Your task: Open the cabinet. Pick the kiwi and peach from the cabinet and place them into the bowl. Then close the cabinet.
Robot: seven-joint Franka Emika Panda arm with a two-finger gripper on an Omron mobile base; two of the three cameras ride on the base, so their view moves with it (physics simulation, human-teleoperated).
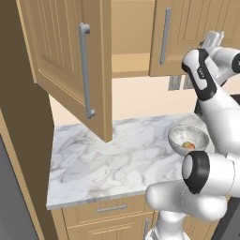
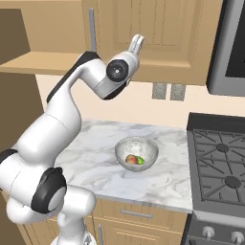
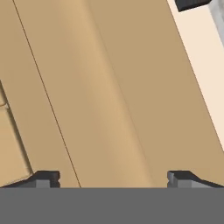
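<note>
The cabinet [image 1: 70, 56] hangs above the marble desk [image 1: 108, 159] with its left door swung wide open toward the near side, its long silver handle [image 1: 84, 70] facing out; the right door [image 2: 158, 33] is closed. The arm is raised high, its pincer [image 3: 113, 177] close against the light-wood face of that door, the two dark fingertips [image 3: 43, 178] well apart with nothing between them. On the desk, just left of the stove [image 2: 220, 162], sits the grey speckled bowl [image 2: 119, 149], holding the reddish peach [image 2: 130, 159] and, touching it on the right, the green kiwi [image 2: 139, 161].
</note>
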